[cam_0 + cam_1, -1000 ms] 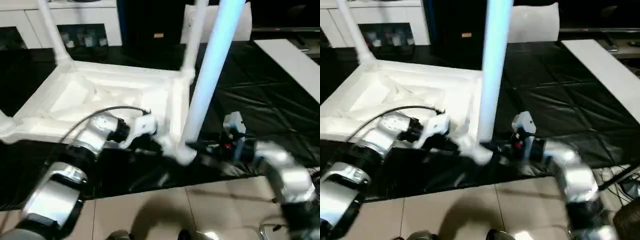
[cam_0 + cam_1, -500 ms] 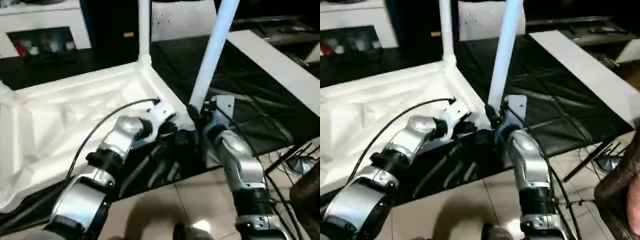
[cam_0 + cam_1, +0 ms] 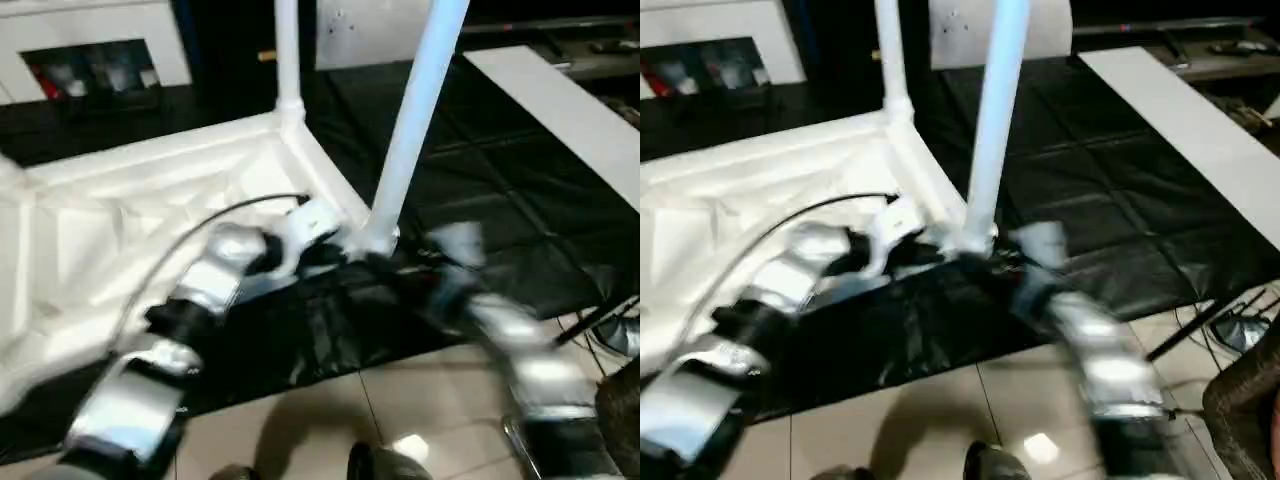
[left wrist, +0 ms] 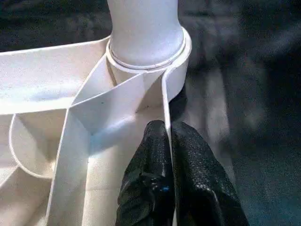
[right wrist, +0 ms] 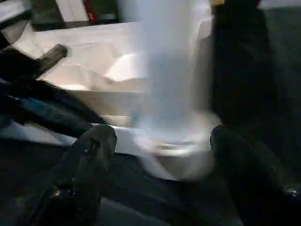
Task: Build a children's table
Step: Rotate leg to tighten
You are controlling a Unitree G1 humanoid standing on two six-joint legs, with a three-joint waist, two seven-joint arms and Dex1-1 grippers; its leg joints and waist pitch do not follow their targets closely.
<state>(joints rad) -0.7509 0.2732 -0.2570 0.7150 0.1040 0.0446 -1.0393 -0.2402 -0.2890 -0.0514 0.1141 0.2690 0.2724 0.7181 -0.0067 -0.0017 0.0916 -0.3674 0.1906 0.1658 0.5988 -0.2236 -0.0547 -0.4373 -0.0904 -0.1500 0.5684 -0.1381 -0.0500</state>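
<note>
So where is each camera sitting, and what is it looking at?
Left eye and right eye: on the head, looking down at the upside-down table over both silver arms.
Left wrist: on the left arm, looking along the left gripper, pinched shut on the table's edge wall below the leg.
Right wrist: on the right arm, its right gripper open around that leg.
Both wrist views share the leg in its corner socket.

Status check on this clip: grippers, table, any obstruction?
Left gripper shut, pinching the table top's rim wall near the corner socket. Right gripper open, fingers either side of the seated near leg. Nothing in the way.
</note>
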